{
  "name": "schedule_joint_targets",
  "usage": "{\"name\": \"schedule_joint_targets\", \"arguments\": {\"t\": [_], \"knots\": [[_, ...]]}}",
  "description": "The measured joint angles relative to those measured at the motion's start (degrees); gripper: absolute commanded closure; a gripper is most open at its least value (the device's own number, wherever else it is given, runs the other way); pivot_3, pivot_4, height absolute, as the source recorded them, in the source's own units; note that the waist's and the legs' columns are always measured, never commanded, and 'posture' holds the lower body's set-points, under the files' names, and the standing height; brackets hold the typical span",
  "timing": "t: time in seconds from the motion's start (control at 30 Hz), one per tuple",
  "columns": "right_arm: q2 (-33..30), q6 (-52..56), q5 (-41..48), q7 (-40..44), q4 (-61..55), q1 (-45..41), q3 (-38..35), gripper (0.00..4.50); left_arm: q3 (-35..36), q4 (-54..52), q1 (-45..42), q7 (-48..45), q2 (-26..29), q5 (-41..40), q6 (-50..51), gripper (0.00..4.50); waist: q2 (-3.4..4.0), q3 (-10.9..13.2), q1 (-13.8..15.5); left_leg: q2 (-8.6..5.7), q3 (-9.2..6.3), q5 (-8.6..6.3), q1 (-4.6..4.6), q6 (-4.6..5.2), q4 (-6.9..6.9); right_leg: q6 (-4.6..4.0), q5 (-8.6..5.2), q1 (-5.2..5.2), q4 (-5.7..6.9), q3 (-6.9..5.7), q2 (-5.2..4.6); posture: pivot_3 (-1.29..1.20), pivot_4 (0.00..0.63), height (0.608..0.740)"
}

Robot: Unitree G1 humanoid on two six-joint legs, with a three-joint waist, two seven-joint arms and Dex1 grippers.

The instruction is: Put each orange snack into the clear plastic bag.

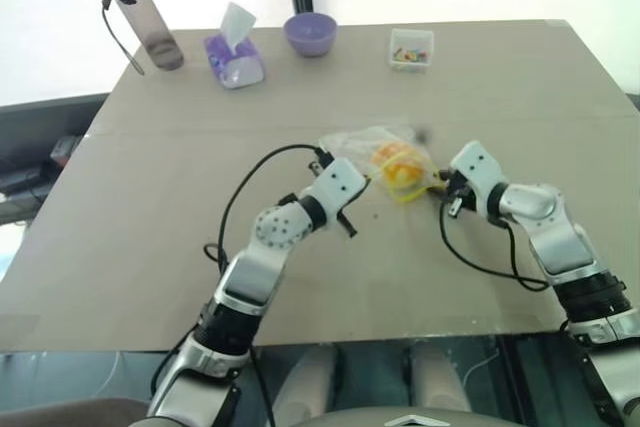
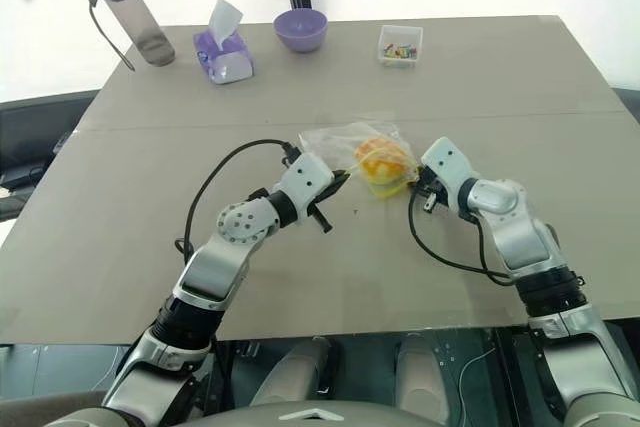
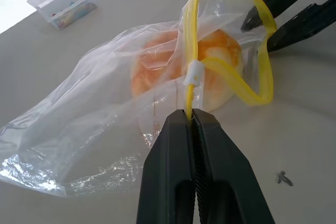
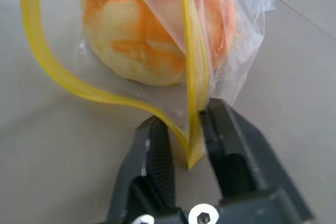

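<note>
The clear plastic bag (image 1: 362, 139) lies mid-table, its yellow zip strip (image 3: 231, 77) standing open in a loop. One orange snack (image 1: 397, 165) sits inside the bag, seen through the film (image 4: 136, 40). My left gripper (image 3: 191, 115) is shut on the yellow strip just below the white slider (image 3: 193, 72). From the other side, my right gripper (image 4: 186, 129) has its fingers drawn close around the strip's far corner, which touches one pad. The bag's mouth hangs stretched between my two grippers.
Along the far edge stand a grey water bottle (image 1: 145, 22), a purple tissue pack (image 1: 235, 57), a purple bowl (image 1: 310, 34) and a small clear box of coloured bits (image 1: 411, 48). A tiny dark speck (image 3: 283, 178) lies on the brown table (image 1: 150, 197).
</note>
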Motion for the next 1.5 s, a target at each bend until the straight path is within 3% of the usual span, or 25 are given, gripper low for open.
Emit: {"name": "schedule_joint_targets", "arguments": {"t": [0.3, 0.8, 1.03, 1.2, 1.37, 1.5], "knots": [[-2.0, -1.4, -1.2, -0.8, 1.3, 0.0, -0.1, 4.48, 0.0, 0.0, 0.2, 0.2, 0.0, 0.0, 0.0, 4.50, 0.00, 0.0, 0.1, -0.01, 0.00, 0.00, 0.00, 0.00, 0.00, 0.00, 0.00, 0.00, 0.00, 0.00, 0.00, 0.00, 0.150, 0.740], [-22.2, -0.1, 6.8, 14.4, -6.8, -8.6, -7.0, 4.48, 2.0, -4.2, -11.7, 0.0, -1.8, -3.6, 2.2, 4.50, -0.03, 0.0, 0.5, -0.01, -0.04, -0.01, -0.19, 0.01, -0.04, 0.01, 0.00, -0.03, -0.22, -0.11, -0.03, 0.00, 0.150, 0.740], [-24.5, -0.7, 6.9, 17.1, -7.0, -11.4, -7.5, 2.08, 1.9, -5.3, -11.5, 0.0, -2.0, -4.5, 3.6, 4.50, -0.03, 0.0, 0.5, 0.00, -0.06, -0.01, -0.19, 0.01, -0.06, 0.01, 0.00, -0.03, -0.25, -0.15, -0.04, 0.00, 0.150, 0.740], [-23.6, 2.7, 9.6, 18.5, -11.0, -11.7, -7.5, 2.08, 1.8, -5.3, -9.2, 0.0, -1.9, -4.5, 3.7, 4.50, -0.03, 0.0, 0.5, 0.01, -0.09, -0.01, -0.24, 0.01, -0.06, 0.01, 0.00, -0.05, -0.27, -0.17, -0.04, 0.00, 0.150, 0.740], [-19.1, 9.9, 15.8, 19.0, -19.0, -14.1, -7.4, 2.08, 1.4, -5.3, -9.1, 0.0, -1.9, -4.5, 3.7, 4.50, -0.03, 0.0, 0.9, 0.01, -0.14, -0.01, -0.26, 0.01, -0.04, 0.01, 0.00, -0.04, -0.28, -0.20, -0.04, 0.00, 0.150, 0.740], [-15.2, 9.3, 15.6, 17.3, -21.1, -15.4, -5.0, 2.08, 1.3, -5.3, -9.1, 0.0, -1.8, -4.4, 3.6, 4.50, -0.03, 0.0, 1.3, -0.01, -0.20, -0.01, -0.32, 0.01, -0.01, 0.01, 0.00, -0.05, -0.31, -0.29, -0.05, 0.00, 0.150, 0.740]]}}
